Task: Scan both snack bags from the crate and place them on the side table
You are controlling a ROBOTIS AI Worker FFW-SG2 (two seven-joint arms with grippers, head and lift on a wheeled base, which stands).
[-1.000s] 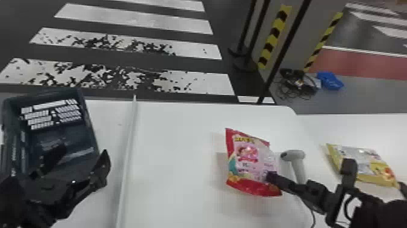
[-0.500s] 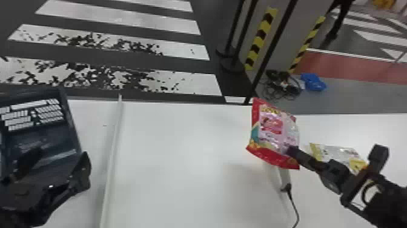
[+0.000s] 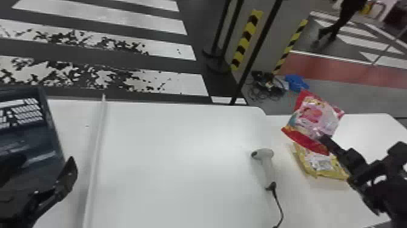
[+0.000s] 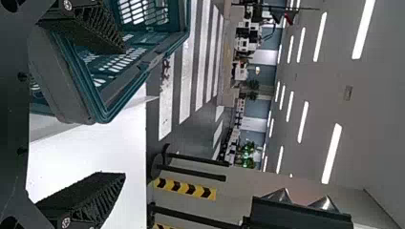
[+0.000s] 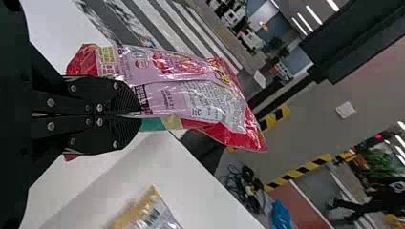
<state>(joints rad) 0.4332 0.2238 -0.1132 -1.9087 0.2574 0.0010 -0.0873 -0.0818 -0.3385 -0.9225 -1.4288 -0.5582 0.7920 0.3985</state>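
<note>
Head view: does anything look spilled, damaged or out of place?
Nothing looks spilled. The red snack bag is tilted in the right hand's grip. Odder are the tangled cables on the floor and the white stripes, patchy as if worn.

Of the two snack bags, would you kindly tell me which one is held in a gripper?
The red-and-pink plastic snack bag, pinched in the right gripper; the yellow plastic snack bag lies on the white table.

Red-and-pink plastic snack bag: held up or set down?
Held up: the black right gripper is shut on the red-and-pink bag, which is clear of the white side table.
</note>
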